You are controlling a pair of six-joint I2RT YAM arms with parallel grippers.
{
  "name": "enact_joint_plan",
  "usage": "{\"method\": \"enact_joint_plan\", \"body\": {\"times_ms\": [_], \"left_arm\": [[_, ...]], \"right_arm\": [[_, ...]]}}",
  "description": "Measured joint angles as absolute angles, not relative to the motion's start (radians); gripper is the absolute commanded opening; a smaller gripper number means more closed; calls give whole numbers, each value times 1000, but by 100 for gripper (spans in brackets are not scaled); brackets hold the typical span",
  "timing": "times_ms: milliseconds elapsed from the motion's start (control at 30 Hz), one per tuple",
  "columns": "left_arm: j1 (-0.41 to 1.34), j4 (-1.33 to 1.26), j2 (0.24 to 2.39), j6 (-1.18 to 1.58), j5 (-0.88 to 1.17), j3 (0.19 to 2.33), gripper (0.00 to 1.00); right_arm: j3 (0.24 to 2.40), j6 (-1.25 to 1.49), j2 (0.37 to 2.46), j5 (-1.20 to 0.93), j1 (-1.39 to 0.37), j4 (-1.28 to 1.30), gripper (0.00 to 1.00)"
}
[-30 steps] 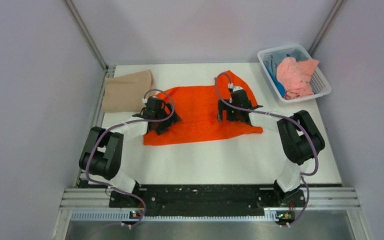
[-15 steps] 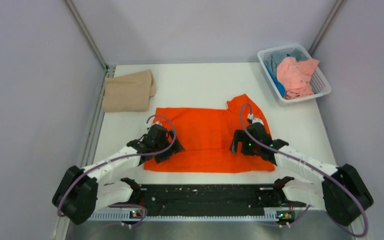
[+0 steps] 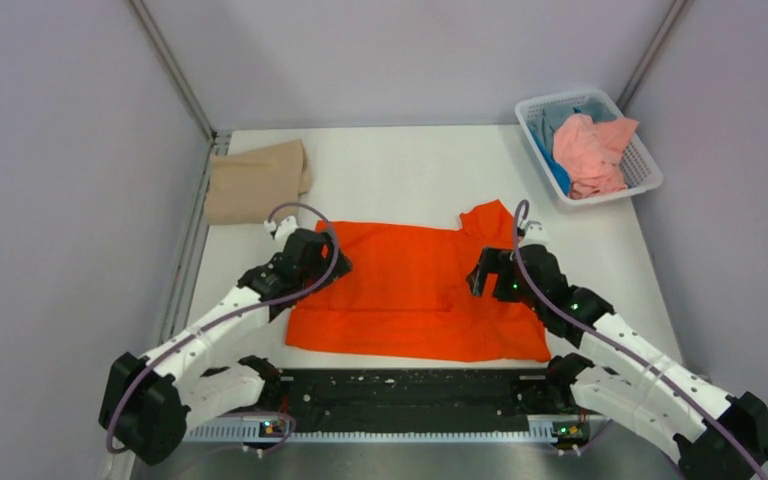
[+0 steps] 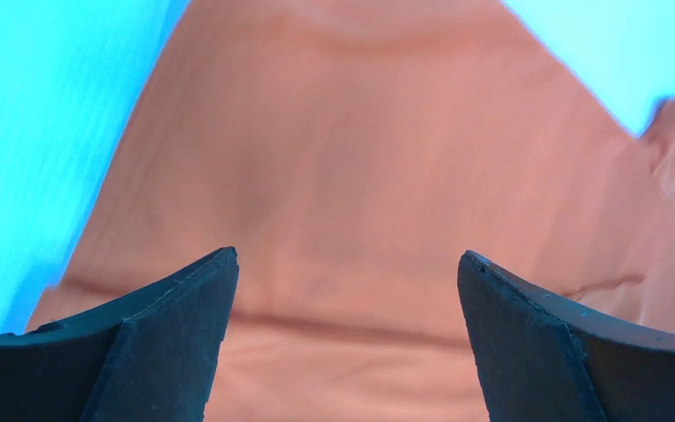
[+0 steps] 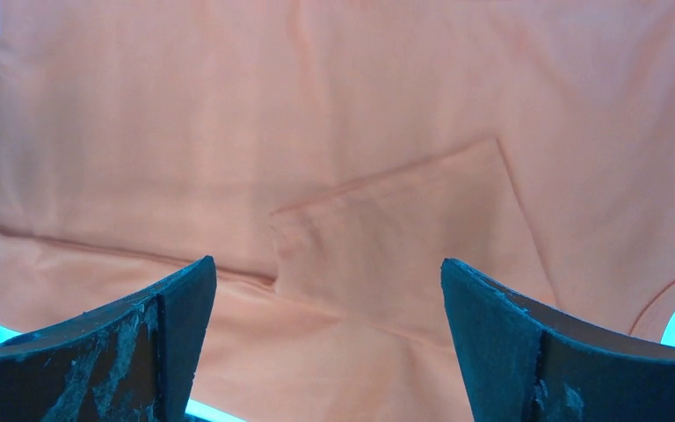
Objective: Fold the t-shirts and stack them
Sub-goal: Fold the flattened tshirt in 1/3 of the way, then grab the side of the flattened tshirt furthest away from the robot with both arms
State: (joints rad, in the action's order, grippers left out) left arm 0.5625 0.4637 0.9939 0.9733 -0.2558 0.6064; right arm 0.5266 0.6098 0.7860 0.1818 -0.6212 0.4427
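The bright orange t-shirt [image 3: 410,290] lies spread on the white table, its near hem by the front edge. It fills the left wrist view [image 4: 352,176] and the right wrist view [image 5: 378,176]. My left gripper [image 3: 305,262] is open and empty above the shirt's left side. My right gripper [image 3: 495,280] is open and empty above its right side, near a folded-in sleeve [image 5: 395,229]. A folded tan-beige t-shirt [image 3: 255,182] lies at the back left. A salmon-pink t-shirt [image 3: 590,152] and a blue one [image 3: 554,165] lie crumpled in the basket.
The white lattice basket [image 3: 648,170] stands at the back right corner. A black rail [image 3: 400,390] runs along the near table edge under the arm bases. Grey walls close in the left, back and right.
Both grippers dragged the orange shirt toward the near edge, then rose off it. The shirt now lies flatter and nearer. Both arms have stretched outward.
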Motion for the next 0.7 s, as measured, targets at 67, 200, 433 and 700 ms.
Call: {"method": "enact_joint_plan", "body": {"times_ms": [67,200,433,700], "left_arm": [[522,413,1071,951,-260,667,99],[410,319,1285,916,-205,754,99],[335,265,1612,868,-131,947,99],[295,255,1797,835,-128,1121,97]], "right_arm": [[531,600,774,201,-621,405,98],[531,574,789,220,-621,369,98],[531,532,849,269,-621,359,98],[531,506,854,315,-621,364,99]]}}
